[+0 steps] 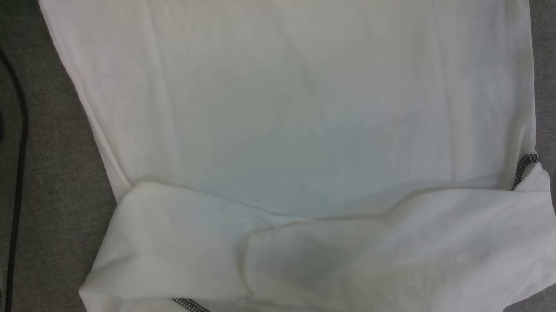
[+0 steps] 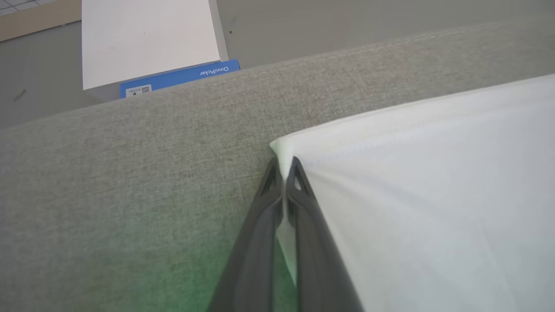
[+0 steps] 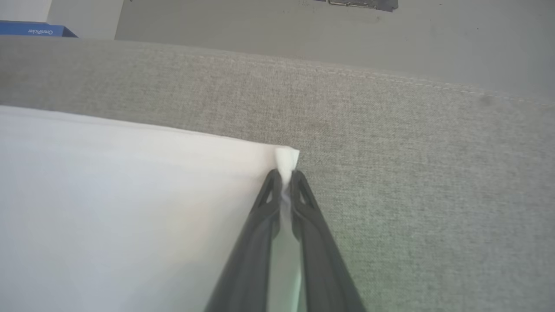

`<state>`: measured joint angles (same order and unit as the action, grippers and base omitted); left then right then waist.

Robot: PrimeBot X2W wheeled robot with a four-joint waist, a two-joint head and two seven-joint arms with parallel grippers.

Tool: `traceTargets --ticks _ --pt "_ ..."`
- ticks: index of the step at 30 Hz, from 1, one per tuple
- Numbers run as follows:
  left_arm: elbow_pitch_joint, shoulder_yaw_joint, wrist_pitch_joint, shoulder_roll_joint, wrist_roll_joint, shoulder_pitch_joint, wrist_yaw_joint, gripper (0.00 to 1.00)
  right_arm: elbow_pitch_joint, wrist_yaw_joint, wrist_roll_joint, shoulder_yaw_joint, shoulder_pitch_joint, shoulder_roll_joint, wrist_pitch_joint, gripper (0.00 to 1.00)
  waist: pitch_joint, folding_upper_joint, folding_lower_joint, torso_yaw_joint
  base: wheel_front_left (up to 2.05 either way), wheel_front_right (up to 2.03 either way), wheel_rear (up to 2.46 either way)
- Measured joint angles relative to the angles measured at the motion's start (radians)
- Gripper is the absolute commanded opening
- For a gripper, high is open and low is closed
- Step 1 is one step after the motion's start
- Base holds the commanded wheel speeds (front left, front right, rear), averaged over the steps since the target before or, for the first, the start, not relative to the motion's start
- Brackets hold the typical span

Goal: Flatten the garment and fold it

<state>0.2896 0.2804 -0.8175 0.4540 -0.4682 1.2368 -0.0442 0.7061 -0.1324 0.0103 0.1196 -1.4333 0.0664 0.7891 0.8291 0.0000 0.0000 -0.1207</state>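
Gripping garment (image 1: 294,102) hem corners: left claw (image 2: 284,167), right claw (image 3: 284,175); long axis fore-aft, shoulders near.

Light: bright, even, diffuse, with soft shadows. Head view: garment (image 1: 303,101) washed pale, low contrast, faint grey shade beneath its folds. Wrist views: green cast on the grey cloth surface (image 2: 130,182) at the foot of the left claw (image 2: 284,169) and right claw (image 3: 286,175); finger bases blurred — far seam slightly bowed.
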Motion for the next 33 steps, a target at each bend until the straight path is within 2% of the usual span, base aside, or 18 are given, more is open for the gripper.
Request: traceTargets --ticks 3,6,11,18,24,29,33 --pt "0.015 0.002 0.02 -0.001 -0.001 0.0 0.001 0.0 -0.013 0.0 0.031 -0.024 0.0 -0.007 0.005 0.0 -0.003 0.0 0.0 -0.002 0.0 0.0 0.0" --pt "0.026 0.003 0.076 0.003 0.011 0.0 0.004 0.0 -0.039 0.0 0.053 -0.033 0.002 -0.005 -0.047 0.0 -0.004 0.0 0.0 -0.006 0.0 0.0 0.0" --pt "0.056 0.003 0.252 0.018 0.073 0.001 0.002 0.0 -0.071 0.0 0.063 -0.039 0.002 -0.003 -0.195 0.0 -0.007 0.0 0.0001 -0.013 0.0 0.0 0.0" --pt "0.109 -0.006 0.498 0.018 0.116 0.023 -0.01 0.0 -0.057 0.0 0.057 -0.059 0.005 0.006 -0.366 0.0 -0.037 0.0 0.0001 -0.014 0.0 0.0 0.0" --pt "0.132 -0.029 0.678 0.01 0.095 -0.018 0.022 0.0 -0.046 0.0 -0.036 -0.142 0.081 0.038 -0.49 0.0 -0.096 0.0 0.0001 -0.009 0.0 0.0 0.0" --pt "0.102 -0.031 0.8 0.0 0.043 -0.181 0.081 0.0 -0.099 0.0 -0.146 -0.252 0.224 0.098 -0.575 0.0 -0.174 0.0 0.0 -0.002 0.0 0.0 0.0" --pt "0.029 -0.037 0.868 -0.01 -0.002 -0.35 0.095 0.0 -0.202 0.0 -0.247 -0.327 0.379 0.153 -0.614 0.0 -0.248 0.0 0.0 0.003 0.0 0.0 0.0"
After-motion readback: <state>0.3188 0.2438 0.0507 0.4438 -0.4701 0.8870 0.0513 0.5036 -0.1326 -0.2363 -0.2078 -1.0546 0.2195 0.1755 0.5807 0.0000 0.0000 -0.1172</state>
